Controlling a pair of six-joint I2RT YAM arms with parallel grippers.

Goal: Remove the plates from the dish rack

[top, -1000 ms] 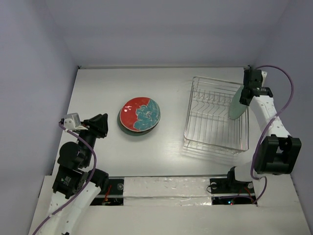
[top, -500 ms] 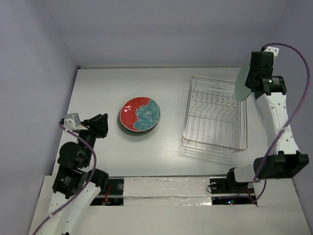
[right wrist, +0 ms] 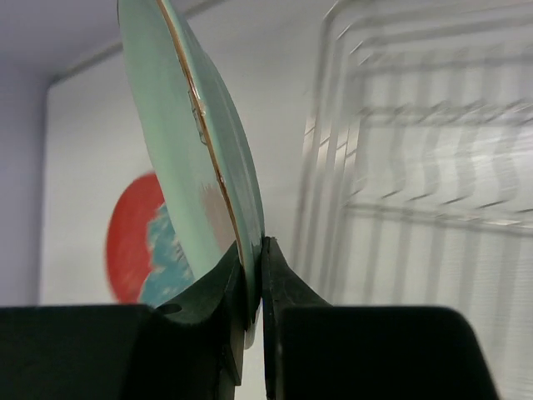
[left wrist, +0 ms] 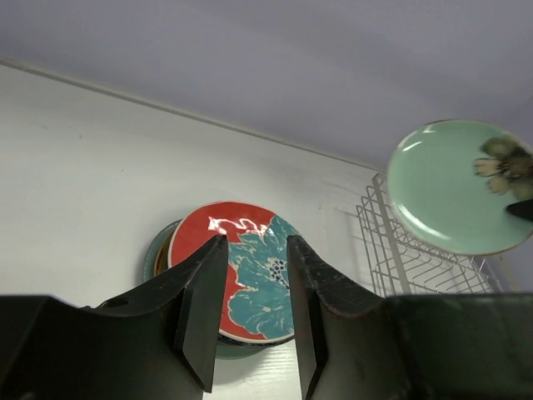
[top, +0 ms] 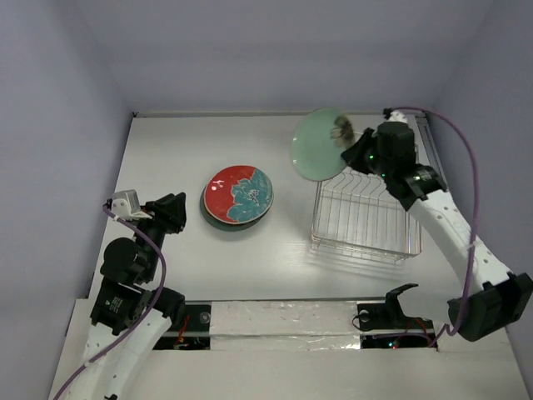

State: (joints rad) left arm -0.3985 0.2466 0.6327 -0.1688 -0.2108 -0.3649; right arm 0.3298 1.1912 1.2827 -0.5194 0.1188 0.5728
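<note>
My right gripper (top: 356, 152) is shut on the rim of a pale green plate (top: 321, 143) with a dark flower and a thin gold edge. It holds the plate in the air over the rack's far left corner; the plate shows edge-on in the right wrist view (right wrist: 196, 142) and face-on in the left wrist view (left wrist: 454, 185). The silver wire dish rack (top: 367, 204) holds no plates. A red plate with a teal flower (top: 239, 193) tops a stack on the table, a teal plate under it (left wrist: 158, 250). My left gripper (top: 172, 212) is open and empty, left of the stack.
The white table (top: 175, 150) is walled by grey panels at the back and sides. My right arm (top: 450, 233) stretches over the rack's right side. A purple cable (top: 475, 192) loops beside it.
My right gripper has lifted the pale green plate out of the rack's right side and swung it left, over the rack's far left corner. The left arm has barely moved.
</note>
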